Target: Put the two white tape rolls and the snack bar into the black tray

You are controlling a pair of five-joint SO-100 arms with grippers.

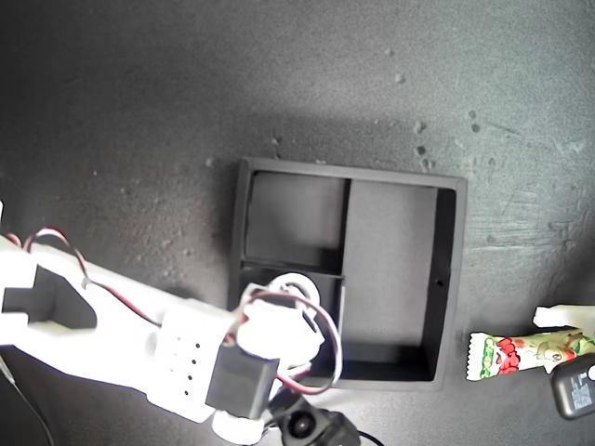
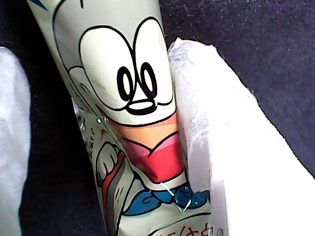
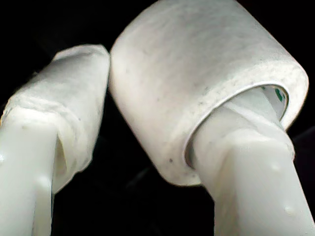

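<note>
My second pincer [image 3: 147, 113] grips a white tape roll [image 3: 206, 83], one finger threaded through the roll's hole and the other pressed on its outer wall. In the exterior view that roll [image 1: 296, 286] shows as a white ring over the black tray [image 1: 449, 279], above the small compartment nearer the arm, so the coming move looks to me like a short drop straight down. The tall compartment on the exterior view's right and the other small one show nothing inside.

My first pincer [image 2: 123, 147] has the snack bar [image 2: 133, 98] between its fingers, one padded finger [image 2: 216, 147] touching the wrapper; whether it truly clamps I cannot tell. The snack bar [image 1: 521, 355] lies on the table off the tray's corner at the exterior view's lower right, its long axis running across that view toward the tray, so it must travel sideways and, I judge, turn to fit the tall compartment.

The bar's far end is cut off by the frame edge. I can find only one tape roll; the second arm covers the tray's near corner
</note>
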